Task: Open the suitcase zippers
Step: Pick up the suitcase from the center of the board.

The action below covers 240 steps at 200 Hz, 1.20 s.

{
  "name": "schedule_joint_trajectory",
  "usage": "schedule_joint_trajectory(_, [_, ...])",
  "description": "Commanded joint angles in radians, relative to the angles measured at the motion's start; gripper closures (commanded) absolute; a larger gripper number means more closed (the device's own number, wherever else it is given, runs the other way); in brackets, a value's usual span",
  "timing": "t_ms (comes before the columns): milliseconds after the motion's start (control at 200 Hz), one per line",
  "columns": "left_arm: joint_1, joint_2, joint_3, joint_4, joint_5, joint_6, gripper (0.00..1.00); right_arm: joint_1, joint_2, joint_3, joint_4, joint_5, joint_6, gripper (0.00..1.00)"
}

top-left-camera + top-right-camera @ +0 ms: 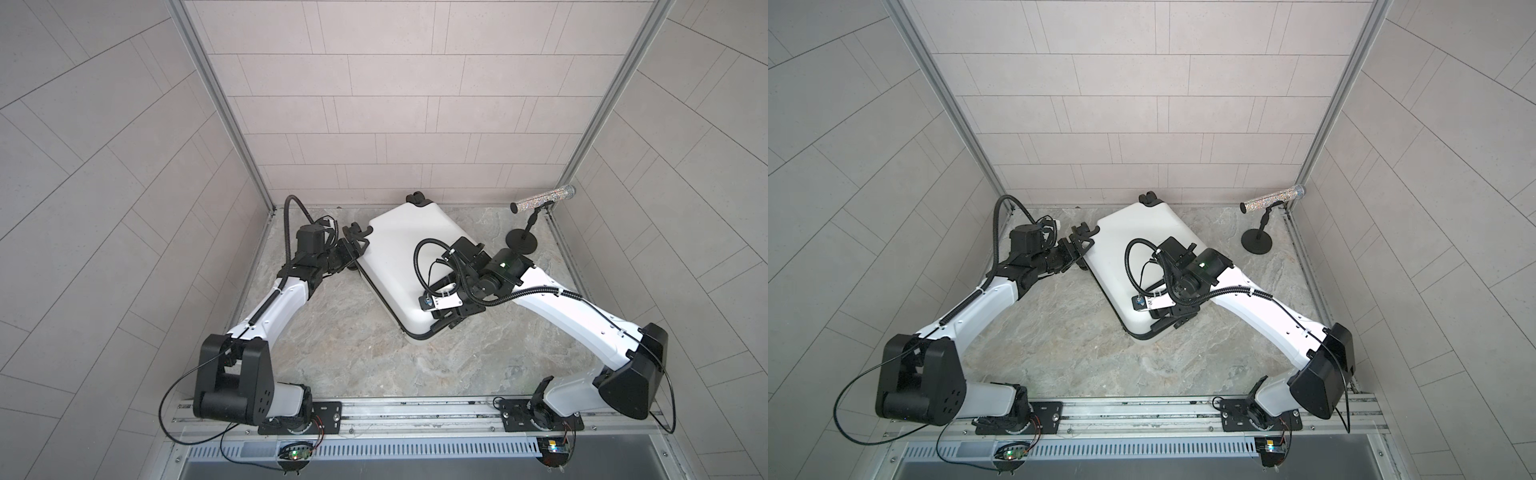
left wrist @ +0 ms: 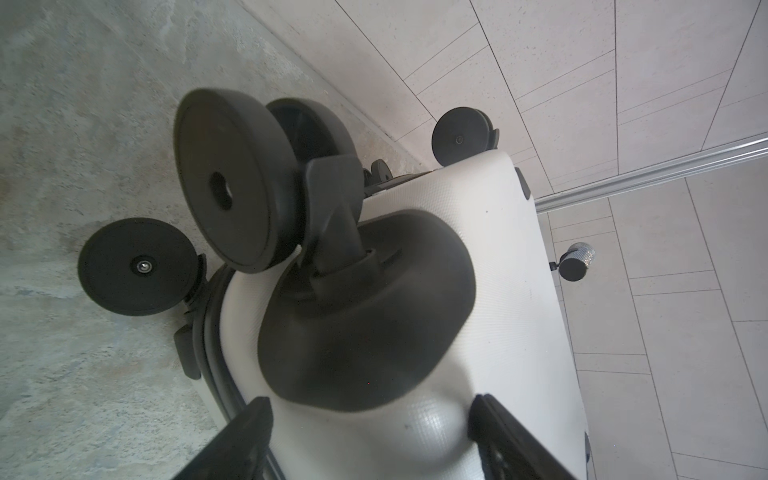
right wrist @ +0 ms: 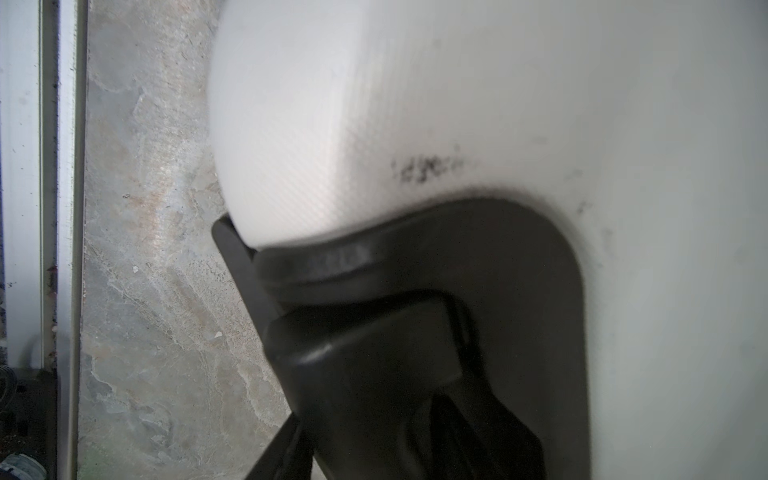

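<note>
The suitcase (image 1: 399, 253) lies flat on the bench (image 1: 332, 357), skewed so that its wheel end points far left and its opposite end near right. We see it closed. The two white halves meet along the black zipper (image 2: 212, 345) band, which faces sideways all round, so the track can be reached from bench level. We find no pull in any view.

The left end effector (image 2: 370, 405) is released, jaws wide. Its fingers (image 2: 245, 440) stand either side of the shell corner that carries a wheel (image 2: 232, 187). We read this as getting ready to help the other arm stand the suitcase upright. We cannot tell whether the fingers actually press on the shell.

The right end effector (image 1: 444, 321) sits at the near-right end, low beside the shell and largely hidden under its own wrist in both top views. Its blurred wrist view shows a black fitting (image 3: 519, 257) set into the white shell just ahead. We cannot tell whether these jaws are clenched, or what, if anything, lies between them.

We judge the task to be at the step of taking hold of the suitcase to stand it upright, with no opening made.

A glitter tube (image 1: 542, 198) on its stand (image 1: 521, 243) sits near the far-right corner, apart from the suitcase and, in our judgement, outside the work.
</note>
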Motion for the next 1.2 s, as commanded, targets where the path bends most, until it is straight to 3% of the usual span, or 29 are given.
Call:
schedule_joint_trajectory(0, [-0.002,-0.017,-0.002,-0.072,-0.070,0.050,0.20,0.012,0.020,-0.031,-0.096,-0.023,0.012,0.58])
schedule_joint_trajectory(245, [-0.002,-0.064,0.005,-0.120,-0.086,0.097,0.20,0.016,0.030,0.014,-0.081,-0.029,0.014,0.72])
schedule_joint_trajectory(511, [0.000,-0.223,-0.012,-0.247,-0.175,0.249,0.20,0.018,0.075,0.206,-0.184,-0.135,0.035,1.00])
schedule_joint_trajectory(766, [0.000,-0.445,-0.151,-0.176,-0.213,0.377,0.21,0.019,0.133,0.386,-0.217,-0.154,0.054,1.00])
schedule_joint_trajectory(911, [-0.001,-0.531,-0.251,-0.030,-0.151,0.400,0.26,0.018,0.185,0.494,-0.256,-0.132,0.044,1.00])
schedule_joint_trajectory(1021, [-0.002,-0.582,-0.365,0.164,-0.085,0.400,0.40,0.018,0.220,0.571,-0.282,-0.097,0.031,1.00])
schedule_joint_trajectory(1196, [-0.001,-0.688,-0.535,0.413,-0.042,0.476,0.51,0.009,0.270,0.677,-0.299,-0.089,0.009,1.00])
